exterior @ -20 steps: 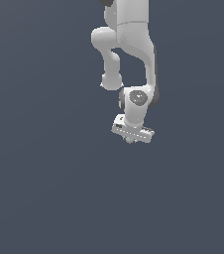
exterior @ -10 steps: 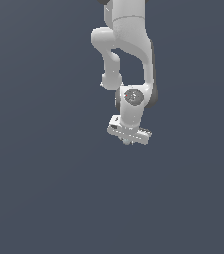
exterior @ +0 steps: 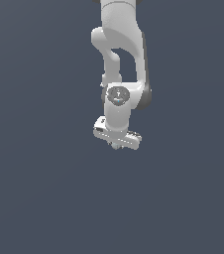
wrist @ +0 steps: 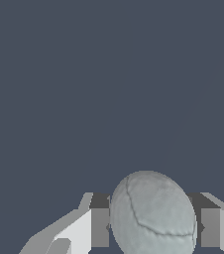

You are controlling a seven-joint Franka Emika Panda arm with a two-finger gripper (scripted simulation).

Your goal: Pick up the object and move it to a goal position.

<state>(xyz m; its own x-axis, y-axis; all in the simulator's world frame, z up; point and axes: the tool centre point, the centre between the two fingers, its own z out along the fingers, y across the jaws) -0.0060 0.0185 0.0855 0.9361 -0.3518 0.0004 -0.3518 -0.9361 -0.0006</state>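
In the wrist view the pale grey, faintly bluish ball [wrist: 152, 213], with thin dark seams, sits between my two fingers; one finger pad [wrist: 100, 227] touches it and the other finger stands close against its far side. My gripper [wrist: 153, 227] is shut on the ball. In the exterior view the white arm hangs down from the top, and the gripper [exterior: 116, 145] points down below the hand [exterior: 117, 134]. Only a small pale part of the ball shows there, just below the fingers.
A plain dark grey-blue surface [exterior: 44, 198] fills both views. The arm's elbow and round joint cap [exterior: 117, 95] stand above the hand. No other objects and no goal marker show.
The hand has moved toward the exterior view's left and slightly down over the last second, and the wrist has turned a little with it.
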